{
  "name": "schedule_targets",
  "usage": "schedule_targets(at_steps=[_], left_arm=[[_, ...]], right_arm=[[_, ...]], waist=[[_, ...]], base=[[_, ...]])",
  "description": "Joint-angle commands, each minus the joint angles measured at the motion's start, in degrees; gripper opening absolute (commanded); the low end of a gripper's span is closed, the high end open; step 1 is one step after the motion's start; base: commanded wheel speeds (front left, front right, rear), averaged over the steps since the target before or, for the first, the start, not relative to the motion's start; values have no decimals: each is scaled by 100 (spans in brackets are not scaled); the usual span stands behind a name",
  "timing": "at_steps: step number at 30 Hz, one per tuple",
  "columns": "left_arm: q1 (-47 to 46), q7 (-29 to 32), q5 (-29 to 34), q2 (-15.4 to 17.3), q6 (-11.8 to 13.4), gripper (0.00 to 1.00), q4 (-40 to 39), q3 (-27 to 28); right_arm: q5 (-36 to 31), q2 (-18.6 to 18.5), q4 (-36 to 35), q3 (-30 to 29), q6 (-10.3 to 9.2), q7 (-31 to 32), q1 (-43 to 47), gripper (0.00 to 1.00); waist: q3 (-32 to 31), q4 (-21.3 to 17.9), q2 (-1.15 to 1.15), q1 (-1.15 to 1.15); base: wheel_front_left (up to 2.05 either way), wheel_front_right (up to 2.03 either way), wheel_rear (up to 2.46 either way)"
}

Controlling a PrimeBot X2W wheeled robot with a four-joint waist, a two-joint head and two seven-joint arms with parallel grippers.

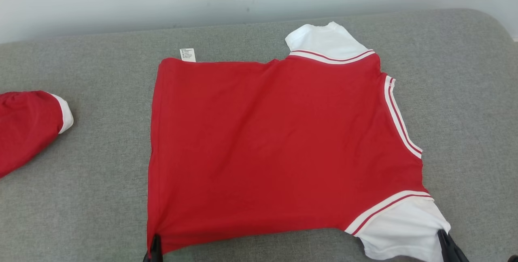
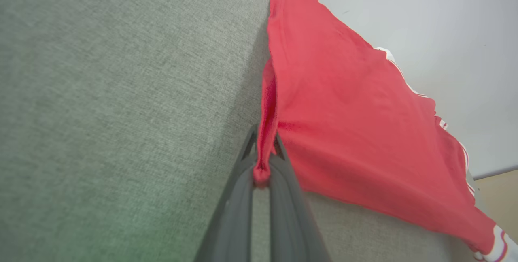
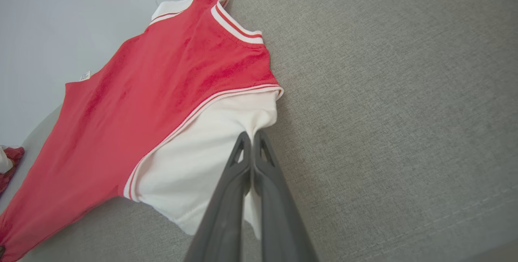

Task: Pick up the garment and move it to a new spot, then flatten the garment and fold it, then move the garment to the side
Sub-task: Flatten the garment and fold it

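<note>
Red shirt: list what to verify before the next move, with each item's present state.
1. Left gripper pinches the red shirt at its hem corner: ok.
2. Right gripper pinches the near white sleeve: ok.
3. Shirt body lies flat on the grey cushion: ok.
4. Far white sleeve spread out: ok.
5. Second red garment lies apart from the shirt: ok.
6. Under layer free of folds: cannot tell.
</note>
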Motion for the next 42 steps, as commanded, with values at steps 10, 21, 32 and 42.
schedule_targets(at_steps=[10,21,32,42], left_arm=[[-533,74,251,-15,-198,0,-95,-118],[-1510,340,194,73,-260,0,116,-86],[-2278,480,100,67,-222,0,786,1],[-2680,180,390,140,-340,100,1387,-32]], right_arm=[[399,68,92,-12,-14,340,-911,0],[373,-130,912,-174,-14,794,-2327,0],[147,-305,2200,124,-14,757,-3710,0],[33,-580,3168,527,-14,-156,-4408,100]], waist=[[46,27,0,0],[171,100,0,0],[275,91,0,0],[213,117,0,0]], base=[[0,0,0],[0,0,0],[0,0,0],[0,0,0]])
